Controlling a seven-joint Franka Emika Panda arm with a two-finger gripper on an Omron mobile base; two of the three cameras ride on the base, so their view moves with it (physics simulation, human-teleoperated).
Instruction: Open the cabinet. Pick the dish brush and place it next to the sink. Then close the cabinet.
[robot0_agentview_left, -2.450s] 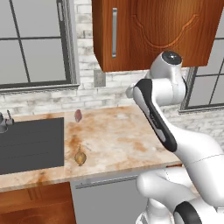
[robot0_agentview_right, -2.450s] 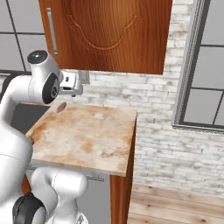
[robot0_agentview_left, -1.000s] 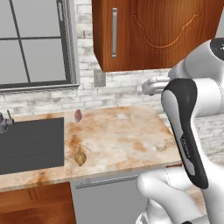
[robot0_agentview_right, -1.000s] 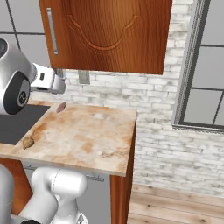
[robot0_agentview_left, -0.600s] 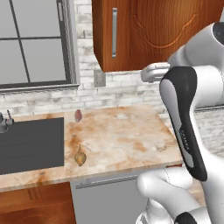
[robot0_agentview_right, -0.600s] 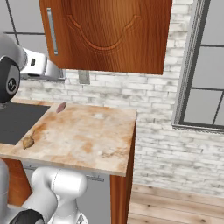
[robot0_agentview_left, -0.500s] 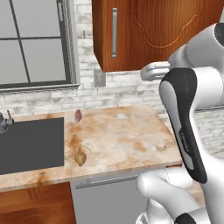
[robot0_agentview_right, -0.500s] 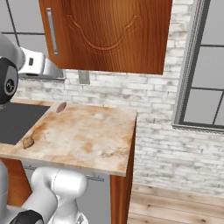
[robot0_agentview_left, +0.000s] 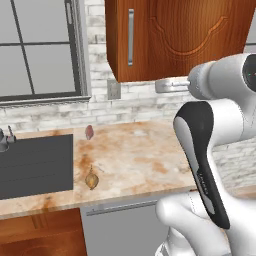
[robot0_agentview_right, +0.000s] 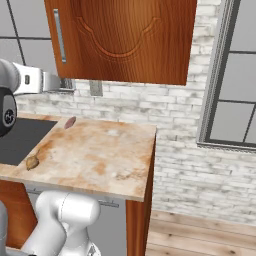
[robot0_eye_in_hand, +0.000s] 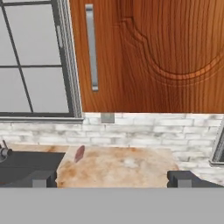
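Note:
The cabinet (robot0_agentview_left: 190, 35) hangs on the brick wall with its door shut; its silver bar handle (robot0_agentview_left: 131, 37) runs down the door's left side. My gripper (robot0_agentview_left: 165, 86) hovers just under the cabinet's bottom edge, pointing at the wall. In the hand view the gripper (robot0_eye_in_hand: 112, 178) is open, its fingertips (robot0_eye_in_hand: 41, 178) far apart with nothing between them, and the handle (robot0_eye_in_hand: 91, 46) stands above and slightly left of centre. The dark sink (robot0_agentview_left: 35, 165) lies in the counter at the left. The dish brush is hidden.
A pinkish lump (robot0_agentview_left: 89, 132) lies by the wall right of the sink, and a brownish onion-like lump (robot0_agentview_left: 91, 181) sits nearer the counter's front. A small faucet (robot0_agentview_left: 6, 137) stands at the sink's left. Windows flank the cabinet. The counter (robot0_agentview_right: 115, 165) ends at the right.
The arm has raised the gripper a little and drawn it back from the wall, to just below the cabinet's bottom edge. The jaws stayed wide open. Nothing on the counter moved.

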